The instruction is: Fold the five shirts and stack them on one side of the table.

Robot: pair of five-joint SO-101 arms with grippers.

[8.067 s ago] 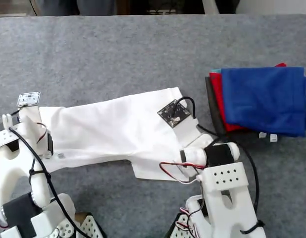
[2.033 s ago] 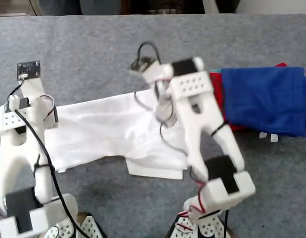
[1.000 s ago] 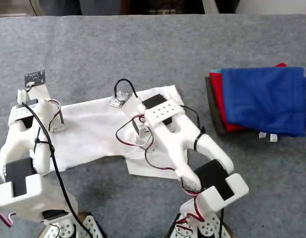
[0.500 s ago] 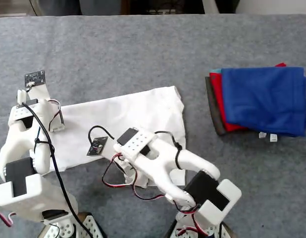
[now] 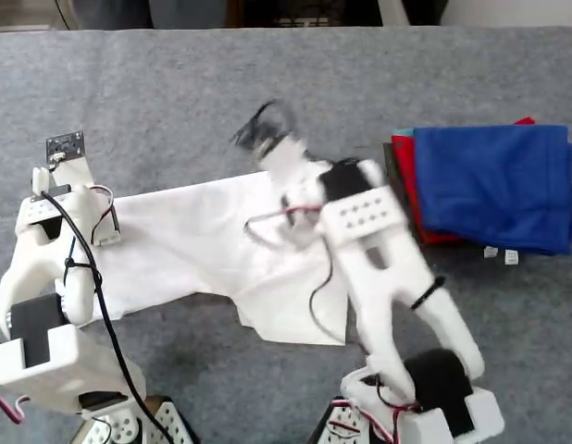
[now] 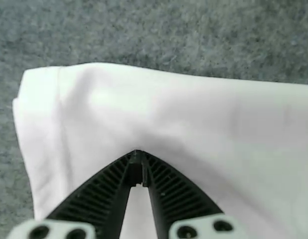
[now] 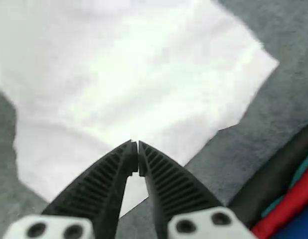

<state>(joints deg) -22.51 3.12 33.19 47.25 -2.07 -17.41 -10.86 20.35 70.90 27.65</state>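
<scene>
Fabric lies under both arms: we see the white shirt (image 5: 203,245) spread across the left and centre of the surface (image 5: 175,92), part folded. The left end effector (image 6: 138,157), tips pressed together, seems to anchor its left end. The right end effector (image 7: 134,146), likewise closed, hangs over the edge nearest the stacked folded shirts (image 5: 494,185) at right.

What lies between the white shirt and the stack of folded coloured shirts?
A bare strip of grey felt tabletop, shown in the right wrist view.
</scene>
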